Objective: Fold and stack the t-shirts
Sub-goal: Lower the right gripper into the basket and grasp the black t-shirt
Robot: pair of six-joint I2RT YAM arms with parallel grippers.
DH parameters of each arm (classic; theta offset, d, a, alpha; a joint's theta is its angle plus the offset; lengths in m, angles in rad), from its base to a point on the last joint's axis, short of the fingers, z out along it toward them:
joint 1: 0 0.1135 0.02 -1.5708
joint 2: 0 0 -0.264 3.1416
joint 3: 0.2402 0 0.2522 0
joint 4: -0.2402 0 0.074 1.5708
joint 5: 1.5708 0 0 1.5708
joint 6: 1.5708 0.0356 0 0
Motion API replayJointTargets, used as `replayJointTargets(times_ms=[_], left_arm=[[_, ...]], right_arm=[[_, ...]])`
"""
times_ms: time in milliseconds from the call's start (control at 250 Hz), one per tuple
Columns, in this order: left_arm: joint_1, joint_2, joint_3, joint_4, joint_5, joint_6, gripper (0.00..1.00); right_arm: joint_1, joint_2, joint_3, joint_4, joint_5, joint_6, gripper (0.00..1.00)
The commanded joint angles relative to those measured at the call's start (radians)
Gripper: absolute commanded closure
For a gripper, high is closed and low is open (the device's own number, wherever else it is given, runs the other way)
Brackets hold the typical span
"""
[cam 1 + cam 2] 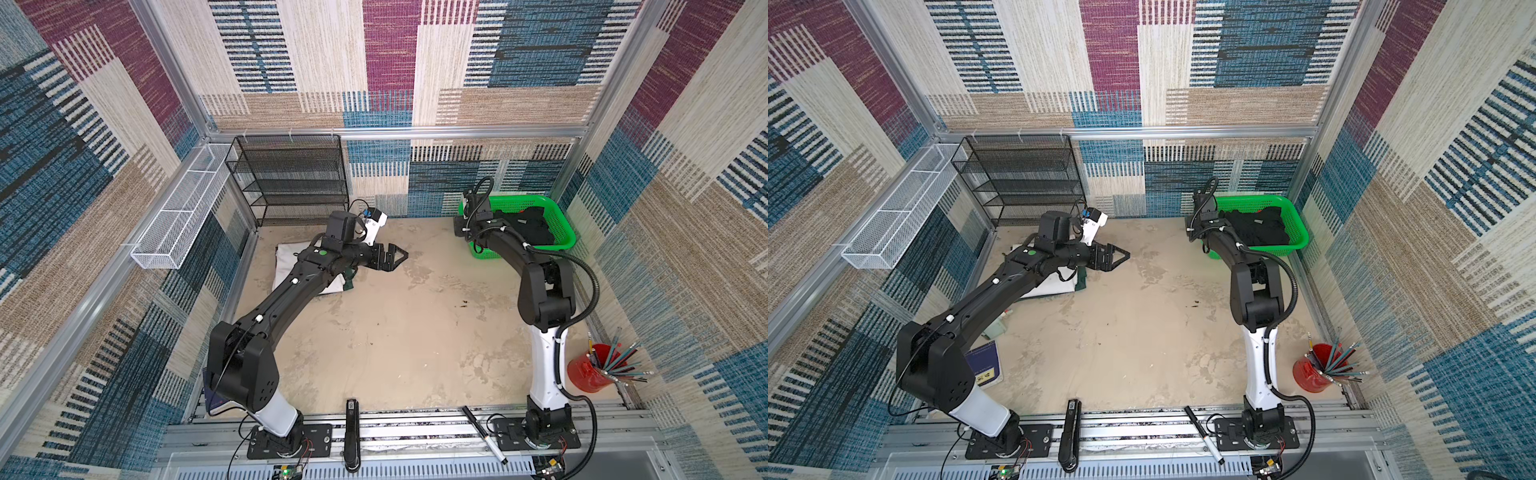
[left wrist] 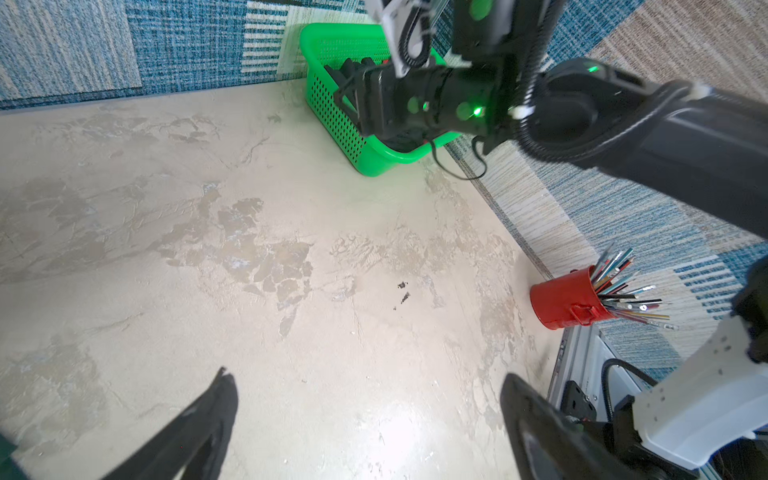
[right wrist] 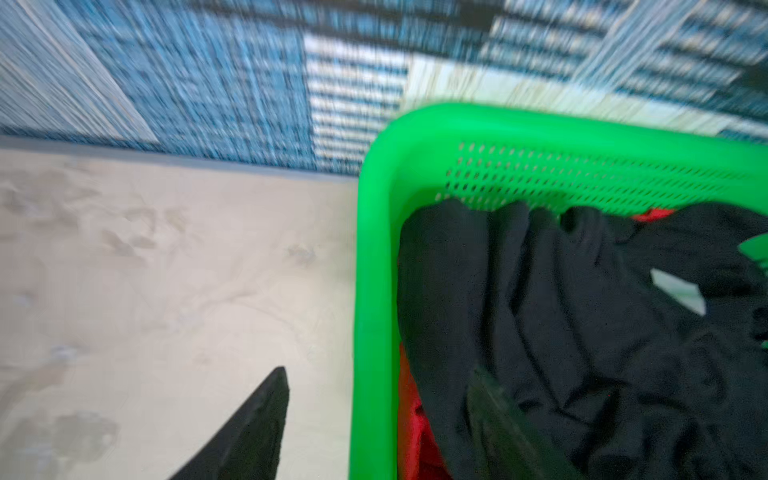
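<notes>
Now | basket [image 3: 374, 291]: 1 | black shirt [image 3: 561, 311]: 1 | red shirt [image 3: 411, 424]: 1

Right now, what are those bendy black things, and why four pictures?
Those are two robot arms. Two pictures look down from above; two come from cameras on the wrists. On the beige tabletop lies a folded white cloth t-shirt, a dark green cloth t-shirt peeking out at its edge. A crumpled black cloth t-shirt and a bright red t-shirt sit in the green plastic basket. The left end effector is open and empty; the right end effector, open too, hangs over the basket's rim.
</notes>
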Motion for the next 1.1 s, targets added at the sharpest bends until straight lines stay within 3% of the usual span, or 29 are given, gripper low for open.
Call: replayJointTargets(times_ms=[0, 88, 240, 428, 636, 860, 1096], left_arm=[[0.001, -0.011, -0.009, -0.003, -0.020, 0.042, 0.01], [0.001, -0.016, -0.011, -0.012, -0.029, 0.050, 0.01], [0.000, -0.023, -0.018, -0.008, -0.030, 0.050, 0.01], [0.000, -0.023, -0.018, -0.010, -0.023, 0.054, 0.01], [0.000, -0.020, -0.018, -0.011, -0.016, 0.051, 0.01], [-0.002, -0.009, -0.015, -0.009, -0.005, 0.044, 0.01], [-0.002, -0.012, -0.017, -0.014, -0.015, 0.048, 0.01]], right_arm=[[-0.039, -0.045, 0.007, 0.039, -0.083, 0.050, 0.32], [-0.098, -0.047, 0.014, 0.019, -0.110, 0.107, 0.34], [-0.178, 0.026, 0.084, -0.065, -0.033, 0.144, 0.38], [-0.240, 0.122, 0.168, -0.120, 0.013, 0.155, 0.28], [-0.280, 0.215, 0.245, -0.188, 0.039, 0.157, 0.30], [-0.288, 0.266, 0.294, -0.234, -0.001, 0.155, 0.46], [-0.288, 0.245, 0.311, -0.224, -0.003, 0.156, 0.96]])
